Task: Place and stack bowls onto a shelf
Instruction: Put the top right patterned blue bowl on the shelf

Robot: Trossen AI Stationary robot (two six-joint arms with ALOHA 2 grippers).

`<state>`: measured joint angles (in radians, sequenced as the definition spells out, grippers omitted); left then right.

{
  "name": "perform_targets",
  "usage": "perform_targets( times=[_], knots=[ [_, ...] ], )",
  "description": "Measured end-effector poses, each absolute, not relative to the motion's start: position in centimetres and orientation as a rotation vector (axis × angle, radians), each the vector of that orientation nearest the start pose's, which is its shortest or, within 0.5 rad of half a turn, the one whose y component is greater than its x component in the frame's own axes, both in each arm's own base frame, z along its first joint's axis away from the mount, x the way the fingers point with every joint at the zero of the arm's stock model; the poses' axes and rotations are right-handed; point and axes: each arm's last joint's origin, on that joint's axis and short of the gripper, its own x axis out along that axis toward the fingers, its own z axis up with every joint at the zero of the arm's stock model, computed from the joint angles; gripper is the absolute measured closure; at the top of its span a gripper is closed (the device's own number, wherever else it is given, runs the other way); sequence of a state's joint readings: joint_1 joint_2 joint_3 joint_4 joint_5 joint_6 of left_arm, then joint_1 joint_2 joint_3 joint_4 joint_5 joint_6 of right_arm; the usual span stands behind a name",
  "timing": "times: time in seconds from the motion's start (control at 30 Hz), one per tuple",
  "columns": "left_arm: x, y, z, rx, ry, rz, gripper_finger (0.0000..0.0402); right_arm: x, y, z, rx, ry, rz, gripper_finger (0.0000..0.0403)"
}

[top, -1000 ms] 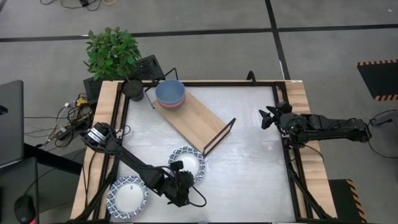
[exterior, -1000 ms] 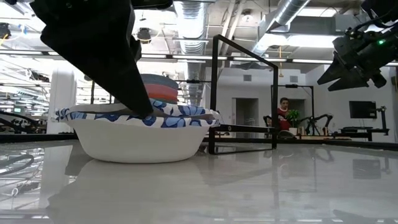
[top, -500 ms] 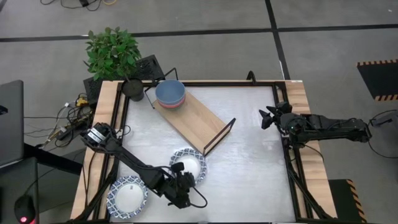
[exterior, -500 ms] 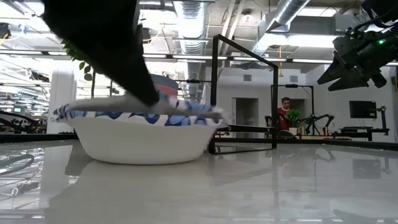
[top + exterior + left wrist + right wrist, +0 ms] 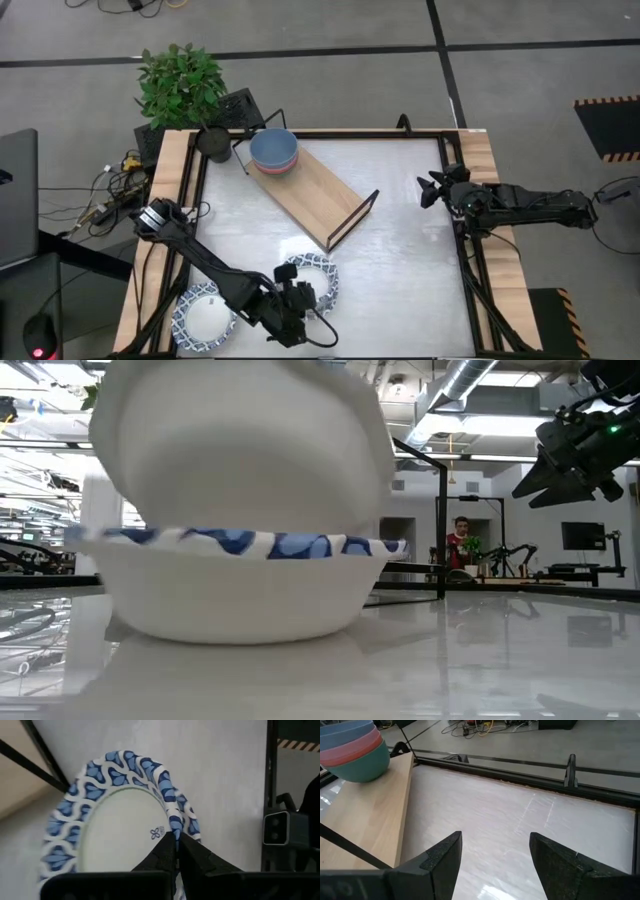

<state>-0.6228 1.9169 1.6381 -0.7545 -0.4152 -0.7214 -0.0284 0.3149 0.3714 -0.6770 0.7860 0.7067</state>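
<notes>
My left gripper [image 5: 303, 293] is near the table's front edge, shut on a shallow bowl with a blue-and-white rim [image 5: 320, 280]. In the low view its white underside [image 5: 240, 440] hangs over another patterned-rim bowl [image 5: 235, 595], which stands on its base on the table. One more patterned bowl [image 5: 205, 318] sits at the near left. The light-wood shelf [image 5: 318, 192] lies slantwise on the table. At its far end stands a stack of light blue, pink and teal bowls [image 5: 273, 150]. My right gripper [image 5: 425, 190] waits open at the table's right edge. My left gripper pinches the patterned rim [image 5: 171, 822] of the shallow bowl between its two fingers, on the bowl's near-left side. The fingers [image 5: 167, 847] come slanting down from the near side. The bowl is lifted clear of the table and tilted, its white inside facing the wrist.
A dark pot with a green plant [image 5: 183, 85] stands at the far left corner. The shelf's black wire end frame [image 5: 352, 215] rises just beyond the held bowl. Bare tabletop [image 5: 410, 280] lies to the right. A person [image 5: 458, 540] is far off in the room.
My left gripper has risen and come a little toward the near edge, taking the patterned bowl up by its rim. That bowl sat level inside another patterned bowl before. It now hangs tilted, higher and closer to the low camera.
</notes>
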Motion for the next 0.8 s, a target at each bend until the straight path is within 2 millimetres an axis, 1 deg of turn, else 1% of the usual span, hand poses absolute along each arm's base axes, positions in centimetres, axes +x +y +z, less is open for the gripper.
perform_targets(
  times=[0.13,0.27,0.5,0.67,0.8],
  knots=[
    [33.9,-22.8,29.0,-0.134,0.884,0.168,0.0401,8.1,-2.3,20.8,0.413,0.284,-0.949,0.0143],
    [33.4,-22.3,31.9,-0.073,0.871,0.212,0.0401,8.1,-2.3,20.8,0.413,0.284,-0.949,0.0143],
    [31.9,-20.4,36.1,0.053,0.875,0.333,0.0401,8.1,-2.3,20.8,0.413,0.284,-0.949,0.0143],
    [31.3,-18.6,38.0,0.241,0.813,0.468,0.0401,8.1,-2.3,20.8,0.413,0.283,-0.948,0.0143],
    [31.8,-16.9,38.3,0.408,0.788,0.558,0.0401,8.1,-2.3,20.8,0.413,0.283,-0.948,0.0143]
  ],
)
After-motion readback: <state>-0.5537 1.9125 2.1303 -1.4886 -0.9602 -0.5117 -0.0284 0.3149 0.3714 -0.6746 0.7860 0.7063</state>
